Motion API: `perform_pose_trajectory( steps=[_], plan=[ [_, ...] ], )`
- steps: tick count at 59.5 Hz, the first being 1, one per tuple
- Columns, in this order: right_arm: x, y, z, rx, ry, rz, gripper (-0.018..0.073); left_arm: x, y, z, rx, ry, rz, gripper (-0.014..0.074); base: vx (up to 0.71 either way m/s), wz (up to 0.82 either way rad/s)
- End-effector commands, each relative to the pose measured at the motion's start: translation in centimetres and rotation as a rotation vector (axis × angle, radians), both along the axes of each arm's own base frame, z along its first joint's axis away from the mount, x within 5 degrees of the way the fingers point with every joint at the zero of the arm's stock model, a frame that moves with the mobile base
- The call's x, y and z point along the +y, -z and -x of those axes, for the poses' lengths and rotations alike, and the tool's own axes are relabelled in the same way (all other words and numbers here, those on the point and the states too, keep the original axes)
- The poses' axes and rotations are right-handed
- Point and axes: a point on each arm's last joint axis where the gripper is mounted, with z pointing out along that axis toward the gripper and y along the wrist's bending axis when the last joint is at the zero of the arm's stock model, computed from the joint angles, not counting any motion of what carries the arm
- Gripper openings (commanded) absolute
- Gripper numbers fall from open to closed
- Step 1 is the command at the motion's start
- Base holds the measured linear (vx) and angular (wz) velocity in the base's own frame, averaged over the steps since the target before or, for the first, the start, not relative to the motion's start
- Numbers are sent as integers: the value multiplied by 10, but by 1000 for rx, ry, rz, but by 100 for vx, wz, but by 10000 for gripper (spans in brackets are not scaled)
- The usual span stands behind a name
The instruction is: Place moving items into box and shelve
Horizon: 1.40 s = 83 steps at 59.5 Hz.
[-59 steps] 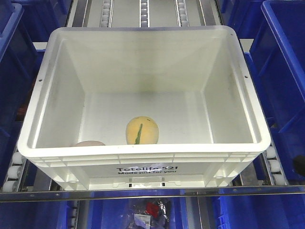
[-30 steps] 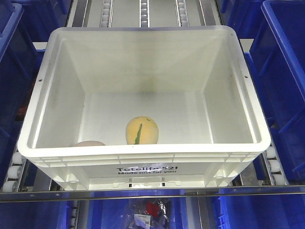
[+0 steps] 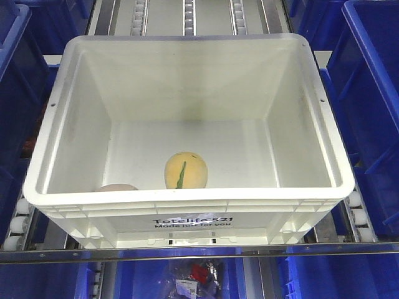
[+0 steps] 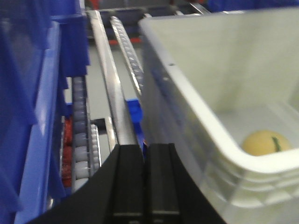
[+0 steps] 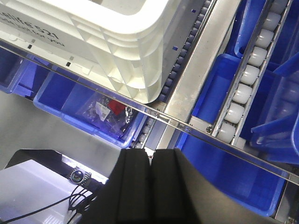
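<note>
- i see only the top sliver of the pinkish-beige plush toy point(image 3: 116, 187); the box point(image 3: 187, 200) front wall hides the rest.
- left wrist view is blurred; the orange-yellow plush toy point(image 4: 266, 142) is half behind the rim.
- bagged items point(image 5: 110, 113) in a blue bin point(image 5: 70, 103) are too small to identify.

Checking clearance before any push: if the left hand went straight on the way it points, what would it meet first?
Probably the metal shelf rail beside the white crate. The left hand, shut, points along that rail; depth is unclear.
</note>
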Motion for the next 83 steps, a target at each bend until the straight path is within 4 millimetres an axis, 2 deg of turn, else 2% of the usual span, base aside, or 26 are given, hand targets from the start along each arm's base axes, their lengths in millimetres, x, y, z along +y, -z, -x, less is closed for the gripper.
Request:
perform_pose_trajectory(
  steps=[1,10,34,53,72,83],
  plan=[
    [2,-9,-3,-62,-15,-18,-15,1,3,-3,-167,-51,84,36,0,0],
    [2,-9,-3,-62,-15,-18,-15,4,32,-3,-232,-115,103,36,0,0],
    [2,-9,-3,-62,-15,-18,-15,8,68,-10,-214,-187,93,36,0,0],
    [1,-9,-3,-59,-15,-17,-15,9,69,-10,-236,-182,-13,36,0,0],
    [1,-9,-3,-59,-15,-17,-15,8,69,-10,-235,-184,26,34,0,0],
    [1,-9,-3,-59,-15,-17,-15,8,69,-10,-236,-177,22,-23,0,0]
  ],
)
